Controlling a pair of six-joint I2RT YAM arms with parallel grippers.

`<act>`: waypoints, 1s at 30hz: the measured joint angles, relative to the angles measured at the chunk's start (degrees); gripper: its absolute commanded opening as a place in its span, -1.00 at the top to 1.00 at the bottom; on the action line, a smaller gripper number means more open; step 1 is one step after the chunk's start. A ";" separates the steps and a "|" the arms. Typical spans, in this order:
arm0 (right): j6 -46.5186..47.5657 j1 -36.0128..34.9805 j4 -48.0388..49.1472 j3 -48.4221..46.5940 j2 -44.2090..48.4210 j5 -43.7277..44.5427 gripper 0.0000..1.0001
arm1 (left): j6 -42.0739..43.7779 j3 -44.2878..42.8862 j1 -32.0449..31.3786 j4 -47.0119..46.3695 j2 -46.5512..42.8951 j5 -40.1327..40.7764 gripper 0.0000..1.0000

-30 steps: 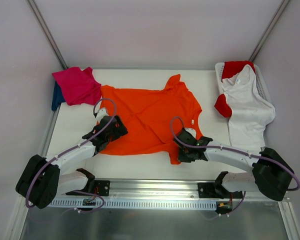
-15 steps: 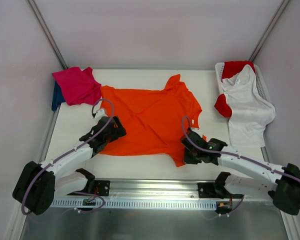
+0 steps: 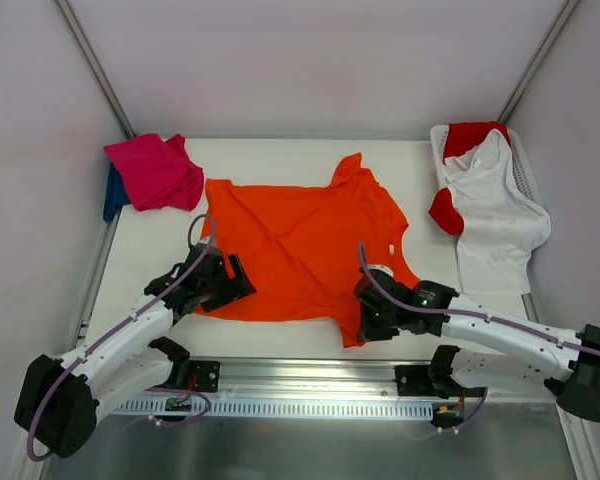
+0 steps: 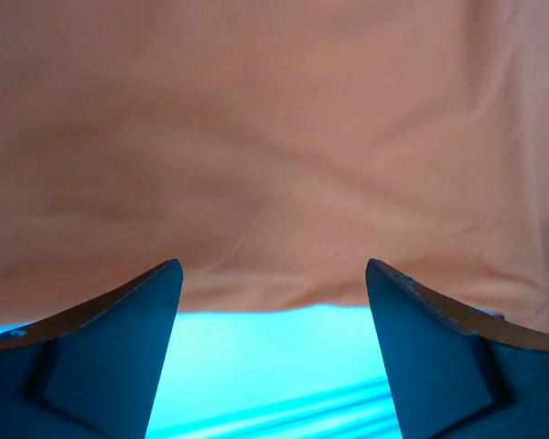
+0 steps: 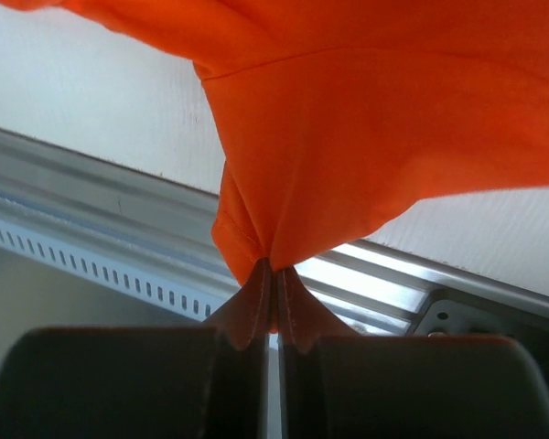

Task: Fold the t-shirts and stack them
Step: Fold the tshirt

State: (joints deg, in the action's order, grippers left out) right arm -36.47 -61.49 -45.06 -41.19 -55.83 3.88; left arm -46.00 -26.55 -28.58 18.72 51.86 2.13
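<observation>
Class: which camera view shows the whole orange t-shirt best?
Top external: the orange t-shirt appears almost whole, spread on the table. Left wrist shows only a pale stretch and its edge; right wrist shows a corner pinched in the right gripper.

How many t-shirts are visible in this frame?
5. The orange t-shirt is spread mid-table; the magenta t-shirt lies at the far left corner, on top of the dark blue t-shirt; the white t-shirt and red t-shirt are heaped in the basket, far right. Others may be hidden beneath.
</observation>
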 measured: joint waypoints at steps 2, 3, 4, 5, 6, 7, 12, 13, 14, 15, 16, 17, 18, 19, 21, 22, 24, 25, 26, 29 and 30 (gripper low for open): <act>-0.26 -1.55 0.13 0.00 -0.94 -0.68 0.99 | -1.29 0.00 0.00 3.96 -0.81 -2.91 -0.64; -0.42 -2.34 0.26 0.00 -1.46 -1.05 0.99 | -2.10 0.00 -0.22 6.56 -1.53 -3.78 -0.71; -0.59 -3.08 0.50 0.02 -2.08 -1.36 0.99 | -3.04 0.00 -0.52 9.46 -2.34 -4.26 -0.80; -0.83 -3.72 0.79 0.07 -2.58 -1.55 0.95 | -4.48 0.00 -1.60 12.52 -3.26 -4.13 -0.82; -1.14 -4.33 1.25 0.17 -3.02 -1.66 0.67 | -6.21 -0.02 -3.76 15.32 -4.15 -2.84 -0.82; -1.75 -4.76 1.73 0.37 -3.39 -1.75 0.08 | -7.98 -0.17 -6.34 18.36 -5.07 -1.70 -0.83; -2.78 -6.60 2.34 1.46 -4.59 -1.22 -0.99 | -17.16 -2.03 -11.80 29.97 -7.76 6.93 -0.89; -2.89 -6.78 2.36 1.60 -4.72 -1.14 -0.99 | -19.47 -2.71 -12.15 32.02 -8.33 8.92 -0.89; -2.93 -6.86 2.29 1.73 -4.83 -1.03 -0.99 | -22.71 -3.74 -12.83 35.08 -9.09 11.54 -0.90; -2.93 -6.86 2.34 1.92 -4.87 -0.81 -0.99 | -24.81 -4.37 -13.27 36.96 -9.44 13.31 -0.90; -2.91 -6.91 2.40 2.16 -4.87 -0.57 -0.99 | -27.56 -4.83 -13.70 38.29 -9.86 15.41 -0.90; -2.89 -6.91 2.40 2.49 -4.87 -0.26 -0.99 | -30.58 -5.53 -13.99 39.71 -9.81 17.84 -0.93; -2.78 -6.91 2.34 2.73 -4.87 -0.04 -0.99 | -33.79 -6.21 -14.19 41.00 -9.35 19.71 -0.93; -2.47 -6.91 2.32 2.91 -4.87 0.22 -0.99 | -36.85 -6.88 -14.21 42.10 -8.66 21.97 -0.94; -1.77 -6.91 2.36 2.93 -5.01 0.70 -0.99 | -41.66 -7.96 -14.21 44.02 -6.91 24.94 -0.94; -1.14 -6.88 2.38 2.93 -5.16 0.94 -0.99 | -43.76 -8.33 -14.21 44.89 -5.90 26.21 -0.93; 0.28 -6.51 2.38 2.91 -5.92 1.29 -0.99 | -47.01 -8.48 -14.21 45.83 -3.96 28.11 -0.90; 1.18 -6.25 2.38 2.91 -6.43 1.31 -0.99 | -48.11 -8.59 -14.21 46.18 -3.02 28.79 -0.88; 2.14 -5.88 2.36 2.89 -6.88 1.31 -0.99 | -49.29 -8.70 -14.21 46.58 -2.16 29.46 -0.86; 5.05 -3.91 2.38 2.84 -7.58 1.25 -0.99 | -52.19 -9.01 -14.21 48.06 0.83 31.12 -0.76; 5.77 -3.28 2.36 2.84 -7.58 1.18 -0.99 | -52.72 -9.01 -14.21 48.26 1.73 31.45 -0.66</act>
State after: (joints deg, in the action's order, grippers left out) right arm -30.70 -64.77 -42.70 -38.35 -63.42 5.06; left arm -98.72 -35.55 -42.78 66.98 53.58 33.58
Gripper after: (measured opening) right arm 0.993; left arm 0.895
